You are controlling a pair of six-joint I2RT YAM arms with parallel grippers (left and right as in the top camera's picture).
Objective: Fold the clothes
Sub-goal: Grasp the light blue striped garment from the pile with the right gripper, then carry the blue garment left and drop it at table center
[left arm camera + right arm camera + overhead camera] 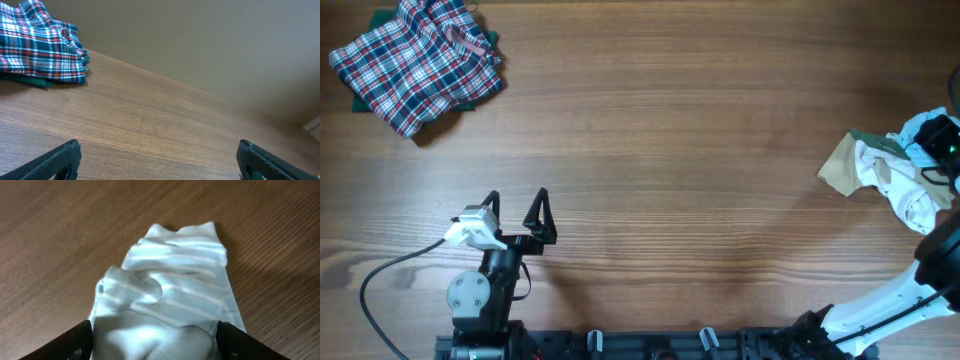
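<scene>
Zero garments look folded yet: the plaid garment (420, 65) lies crumpled on the surface (670, 150); the striped cloth (172, 290) bunches inside the wide-spread right end effector (154, 332), grip unclear; the left end effector (515, 212) gapes empty.

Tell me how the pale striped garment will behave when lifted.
The striped garment probably hangs limp: it lies crumpled in soft folds. Looks thin, so likely light. Pushed, it would probably bunch on the table rather than slide.
</scene>
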